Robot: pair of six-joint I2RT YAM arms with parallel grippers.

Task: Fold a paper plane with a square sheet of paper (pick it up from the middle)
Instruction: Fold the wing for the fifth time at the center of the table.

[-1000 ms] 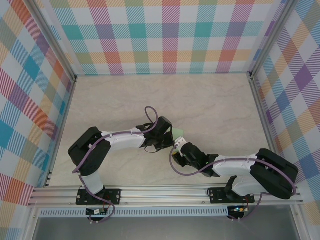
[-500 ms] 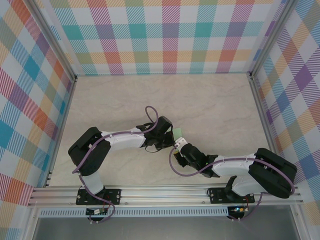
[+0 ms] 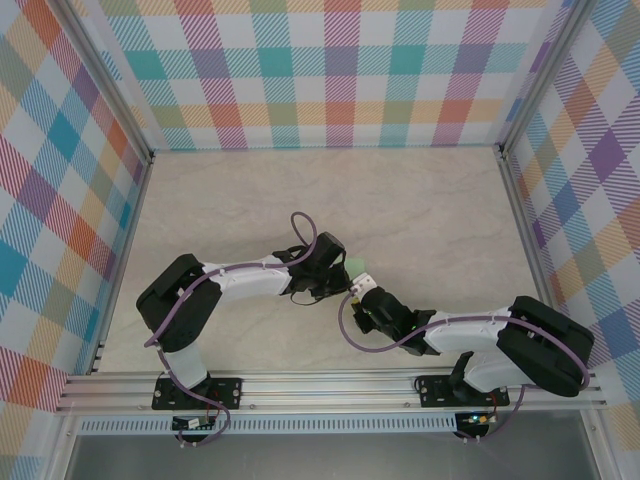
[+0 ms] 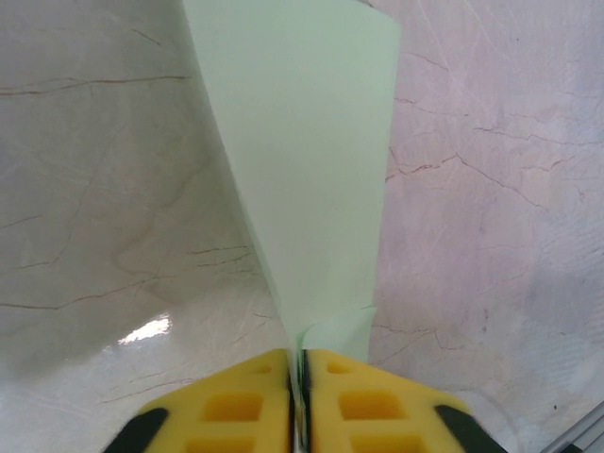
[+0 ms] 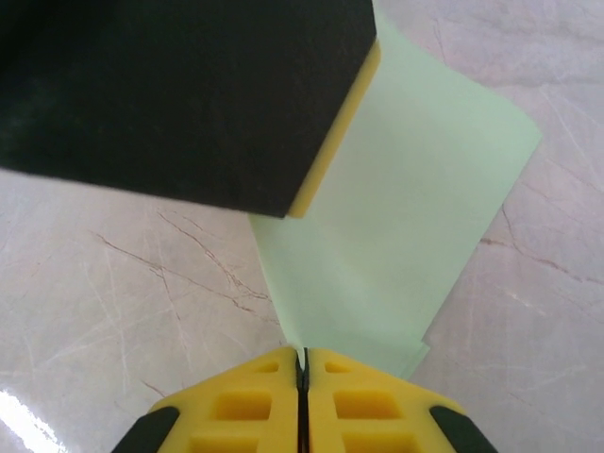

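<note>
L end effector (image 4: 300, 363) & R end effector (image 5: 302, 363) both pinched tight on sheet (image 4: 302, 160) edges. Risk: if they pull apart, it tears or slips out.

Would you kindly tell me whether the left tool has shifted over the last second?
No: in the top view the left tool sits at the same spot relative to the near aluminium rail.

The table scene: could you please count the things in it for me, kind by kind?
sheet of paper: 1
grippers: 2 (left gripper, right gripper, both pinching the sheet)
total: 3
</note>
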